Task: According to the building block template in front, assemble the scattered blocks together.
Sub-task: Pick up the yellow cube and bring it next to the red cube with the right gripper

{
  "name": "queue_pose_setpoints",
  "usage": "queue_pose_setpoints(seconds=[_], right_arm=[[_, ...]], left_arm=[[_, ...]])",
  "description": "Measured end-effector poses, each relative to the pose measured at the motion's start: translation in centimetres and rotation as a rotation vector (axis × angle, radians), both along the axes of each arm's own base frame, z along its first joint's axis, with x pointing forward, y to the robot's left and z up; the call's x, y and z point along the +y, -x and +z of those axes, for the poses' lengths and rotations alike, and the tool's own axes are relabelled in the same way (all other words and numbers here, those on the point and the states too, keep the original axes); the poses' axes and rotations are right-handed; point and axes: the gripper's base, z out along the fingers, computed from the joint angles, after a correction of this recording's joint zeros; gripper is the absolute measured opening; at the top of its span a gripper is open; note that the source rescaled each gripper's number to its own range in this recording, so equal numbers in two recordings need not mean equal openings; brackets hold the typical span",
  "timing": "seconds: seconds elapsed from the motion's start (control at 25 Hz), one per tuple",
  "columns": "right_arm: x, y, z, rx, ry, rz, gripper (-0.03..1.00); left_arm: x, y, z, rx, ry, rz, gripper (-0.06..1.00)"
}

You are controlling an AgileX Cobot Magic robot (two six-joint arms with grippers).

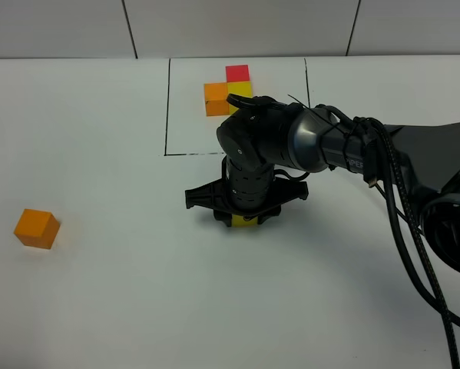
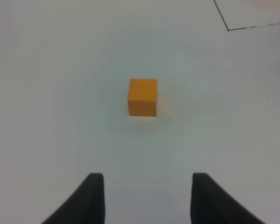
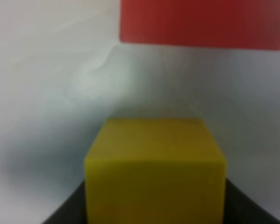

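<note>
— Where is the yellow cube (image 1: 245, 222)?
— In the right gripper (image 1: 245, 216), whose jaws are closed on its two side faces. It is low over the table (image 1: 137, 307), in front of the template (image 1: 228, 91). The red cube (image 3: 200, 23) lies just beyond it, not touching.
— Will it slip?
— I think not. It looks light, stiff and matte, and flat opposite faces give the best hold.
— And the left gripper (image 2: 147, 179)?
— Its fingers stand apart and hold nothing. The orange cube (image 2: 142, 97) lies before it.
</note>
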Motion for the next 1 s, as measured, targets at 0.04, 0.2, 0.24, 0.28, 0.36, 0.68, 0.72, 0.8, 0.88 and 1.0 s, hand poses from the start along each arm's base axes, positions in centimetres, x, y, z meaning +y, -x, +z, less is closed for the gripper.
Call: queue_pose_setpoints(seconds=[0.04,0.2,0.24,0.28,0.36,0.68,0.72,0.8,0.88,1.0], right_arm=[[0.0,0.0,0.0,-0.001,-0.001,-0.004,0.0],[-0.2,-0.5,-0.1,-0.024,-0.019,-0.024,0.0],[-0.3,-0.7,-0.1,-0.028,-0.022,-0.029,0.0],[-0.4,-0.9,-0.1,-0.034,-0.025,-0.033,0.0],[-0.5,-1.0,-0.1,-0.039,-0.026,-0.036,0.0],[-0.6,-1.1,-0.2,-0.042,-0.024,-0.036,0.0],[-0.6,-1.1,-0.2,-0.043,-0.023,-0.035,0.0],[-0.6,-1.1,-0.2,-0.043,-0.023,-0.037,0.0],[-0.7,-1.2,-0.2,-0.045,-0.025,-0.039,0.0],[-0.8,-1.4,-0.1,-0.051,-0.026,-0.041,0.0]], left_arm=[[0.0,0.0,0.0,0.0,0.0,0.0,0.0],[0.0,0.0,0.0,0.0,0.0,0.0,0.0],[0.0,0.0,0.0,0.0,0.0,0.0,0.0],[0.0,0.0,0.0,0.0,0.0,0.0,0.0],[0.0,0.0,0.0,0.0,0.0,0.0,0.0],[0.0,0.0,0.0,0.0,0.0,0.0,0.0],[0.0,0.0,0.0,0.0,0.0,0.0,0.0],[0.0,0.0,0.0,0.0,0.0,0.0,0.0],[0.0,0.0,0.0,0.0,0.0,0.0,0.0],[0.0,0.0,0.0,0.0,0.0,0.0,0.0]])
